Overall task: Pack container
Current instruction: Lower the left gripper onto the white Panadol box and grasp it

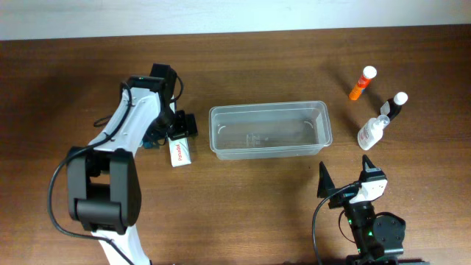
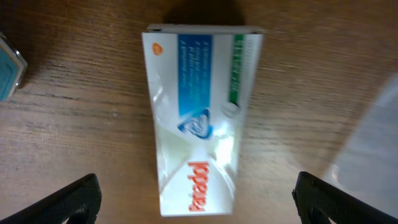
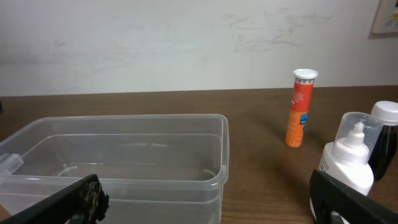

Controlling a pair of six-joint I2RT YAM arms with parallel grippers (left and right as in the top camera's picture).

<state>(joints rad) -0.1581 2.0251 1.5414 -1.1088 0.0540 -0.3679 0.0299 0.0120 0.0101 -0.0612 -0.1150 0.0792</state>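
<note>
The clear plastic container (image 1: 269, 129) sits empty at the table's middle; its near corner shows in the right wrist view (image 3: 124, 152). A white Panadol box (image 1: 179, 152) lies flat left of it. My left gripper (image 1: 174, 132) is open just above the box, whose white, blue and green face (image 2: 199, 118) lies between the spread fingers (image 2: 199, 202). My right gripper (image 1: 344, 181) is open and empty near the front edge, its fingers (image 3: 205, 202) facing the container.
An orange tube (image 1: 362, 83) with a white cap, a dark bottle (image 1: 396, 105) and a clear white bottle (image 1: 371, 132) stand right of the container. They show in the right wrist view too: tube (image 3: 301, 109), white bottle (image 3: 349, 158). A teal object (image 2: 9, 71) lies left of the box.
</note>
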